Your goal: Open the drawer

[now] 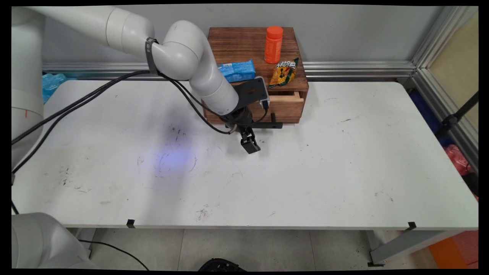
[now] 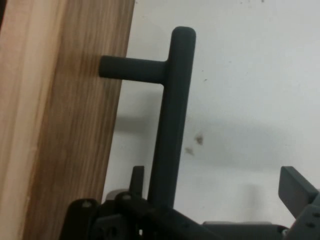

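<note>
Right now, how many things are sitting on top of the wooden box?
3. An orange bottle stands at the back right, a blue packet lies at the front left, and a yellow snack bag lies at the front right. The arm may hide more.

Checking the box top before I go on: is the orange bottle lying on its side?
No. The orange bottle stands upright on the wooden box, behind the snack packet.

A scuffed white table (image 1: 305,183) stands against a grey wall (image 1: 344,34) over a pale tiled floor (image 1: 244,248).
</note>
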You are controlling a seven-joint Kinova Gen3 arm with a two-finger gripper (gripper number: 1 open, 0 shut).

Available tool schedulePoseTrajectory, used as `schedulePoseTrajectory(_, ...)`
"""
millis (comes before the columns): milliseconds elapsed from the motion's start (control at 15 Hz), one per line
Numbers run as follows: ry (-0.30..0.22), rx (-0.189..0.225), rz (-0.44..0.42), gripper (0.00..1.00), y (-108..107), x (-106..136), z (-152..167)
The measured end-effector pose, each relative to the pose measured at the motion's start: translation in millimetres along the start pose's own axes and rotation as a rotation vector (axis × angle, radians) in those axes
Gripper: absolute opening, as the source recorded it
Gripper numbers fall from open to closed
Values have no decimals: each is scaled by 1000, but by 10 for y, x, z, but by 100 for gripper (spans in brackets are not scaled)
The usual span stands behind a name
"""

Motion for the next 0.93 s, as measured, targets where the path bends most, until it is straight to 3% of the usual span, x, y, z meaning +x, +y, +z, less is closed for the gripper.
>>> schedulePoseTrajectory(933, 5, -6, -15, 100, 200, 102, -51)
